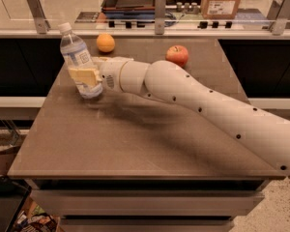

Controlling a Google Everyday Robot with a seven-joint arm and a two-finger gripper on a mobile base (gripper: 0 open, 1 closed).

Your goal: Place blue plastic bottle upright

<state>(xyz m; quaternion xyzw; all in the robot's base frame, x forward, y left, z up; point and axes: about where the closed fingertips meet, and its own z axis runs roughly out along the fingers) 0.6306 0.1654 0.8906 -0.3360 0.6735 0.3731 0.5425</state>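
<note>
One bottle [75, 52] in hand [84, 75], one orange [106, 43], one apple [177, 55]

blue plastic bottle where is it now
In the camera view, the blue plastic bottle leans at the table's far left, held by the gripper, just left of the orange.

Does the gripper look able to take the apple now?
Probably not yet. The gripper, near the table's far corner, is shut on the tilted bottle, so it is occupied. The apple lies in the open just beyond the arm, nothing around it; after release, it seems reachable.
</note>
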